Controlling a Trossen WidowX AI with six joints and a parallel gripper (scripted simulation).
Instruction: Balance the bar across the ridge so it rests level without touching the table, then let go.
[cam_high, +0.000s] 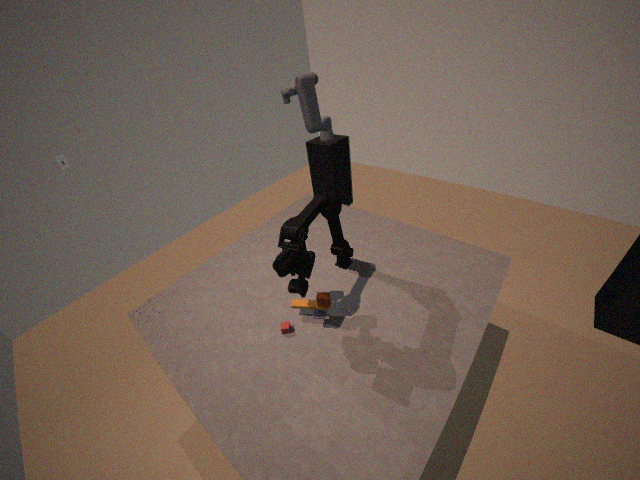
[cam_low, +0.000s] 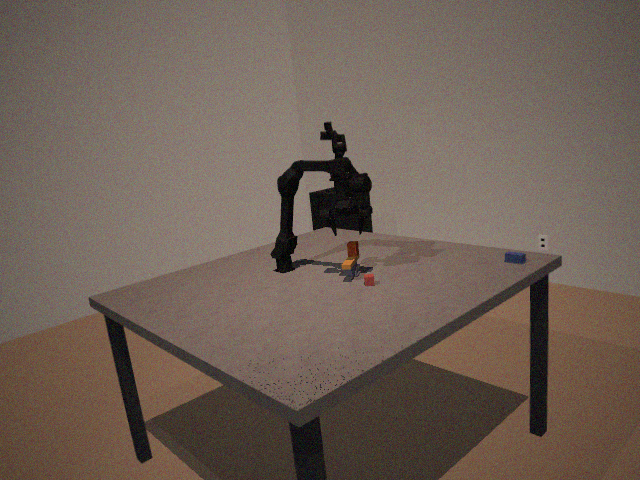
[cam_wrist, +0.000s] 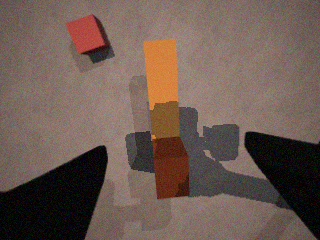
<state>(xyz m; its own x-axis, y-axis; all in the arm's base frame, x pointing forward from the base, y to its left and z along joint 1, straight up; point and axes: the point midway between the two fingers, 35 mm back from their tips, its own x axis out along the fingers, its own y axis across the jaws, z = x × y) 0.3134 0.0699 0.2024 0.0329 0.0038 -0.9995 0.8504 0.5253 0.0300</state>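
The orange bar (cam_high: 301, 303) (cam_low: 347, 264) (cam_wrist: 161, 70) appears raised off the table, with its shadow apart from it, and looks about level in the top view. A dark orange-brown block (cam_high: 323, 299) (cam_low: 352, 249) (cam_wrist: 171, 175) stands on one end of it. The ridge is mostly hidden under the bar and in shadow; I cannot make out its contact with the bar. My gripper (cam_high: 297, 290) (cam_low: 347, 234) (cam_wrist: 176, 145) is open and empty above the bar, its fingers wide on either side and touching nothing.
A small red cube (cam_high: 285, 327) (cam_low: 369, 279) (cam_wrist: 89, 36) lies near the bar's free end. A blue block (cam_low: 515, 257) lies near the table's far right corner. A black box (cam_high: 329, 170) with another arm on it stands behind my arm.
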